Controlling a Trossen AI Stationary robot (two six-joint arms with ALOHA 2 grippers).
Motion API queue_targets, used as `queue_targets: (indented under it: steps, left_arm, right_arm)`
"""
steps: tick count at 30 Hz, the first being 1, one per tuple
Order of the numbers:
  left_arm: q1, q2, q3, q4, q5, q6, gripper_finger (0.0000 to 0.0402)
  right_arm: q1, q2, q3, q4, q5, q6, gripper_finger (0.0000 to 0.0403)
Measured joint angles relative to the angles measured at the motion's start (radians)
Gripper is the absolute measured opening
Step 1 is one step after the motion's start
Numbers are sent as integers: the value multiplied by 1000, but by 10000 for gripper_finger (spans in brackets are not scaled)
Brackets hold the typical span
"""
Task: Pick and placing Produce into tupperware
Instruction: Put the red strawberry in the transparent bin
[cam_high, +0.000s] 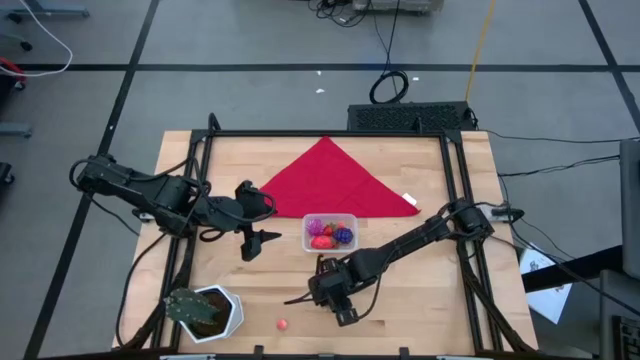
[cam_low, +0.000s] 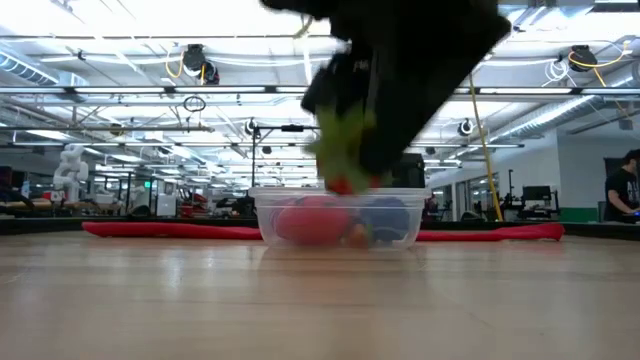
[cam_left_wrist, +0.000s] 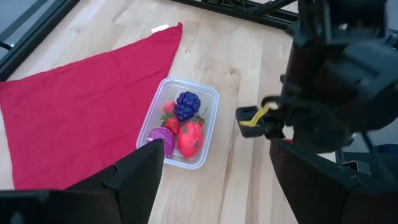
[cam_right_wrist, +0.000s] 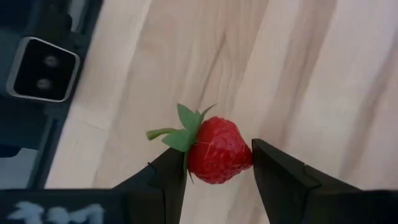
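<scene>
The right hand (cam_right_wrist: 214, 171) pinches a glossy red strawberry (cam_right_wrist: 217, 149) with a leafy green cap between its two dark fingers, just near of the clear, round-cornered plastic tub (cam_high: 329, 233). The tub sits mid-surface on pale wood grain (cam_high: 420, 300), touching the near edge of the red triangular cloth (cam_high: 330, 180), and contains berries and purple grapes (cam_left_wrist: 186, 104). The left hand (cam_high: 255, 243) waits open, left of the tub.

A grey floor (cam_high: 250, 40) with dark lines lay beyond the wooden table (cam_high: 420, 310). Ceiling lights (cam_low: 120, 20) glowed over distant workstations (cam_low: 520, 200); cables (cam_high: 388, 85) trailed nearby.
</scene>
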Motion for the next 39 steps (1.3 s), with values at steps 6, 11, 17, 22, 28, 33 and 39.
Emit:
queue_targets:
  steps: [6,11,17,22,28,33,39]
  left_arm:
    - [-1,0,0,0,0,-4,296]
    - [-3,0,0,0,0,-1,296]
    - [-3,0,0,0,-1,-1,296]
    - [-3,0,0,0,-1,0,296]
    - [-3,0,0,-1,-1,5,296]
    - [-3,0,0,-1,-1,9,296]
    - [-3,0,0,-1,-1,11,296]
  right_arm:
    - [-24,-96,0,-109,94,-50,158]
    - [-87,-165,0,-185,190,-88,159]
    - [-193,-182,1,-188,191,-141,159]
    - [-276,-175,0,-238,189,-162,159]
    - [-330,-175,-55,-248,178,-135,160]
    - [-331,-175,-107,-194,174,-135,160]
    - [-329,-174,-139,-160,152,-136,160]
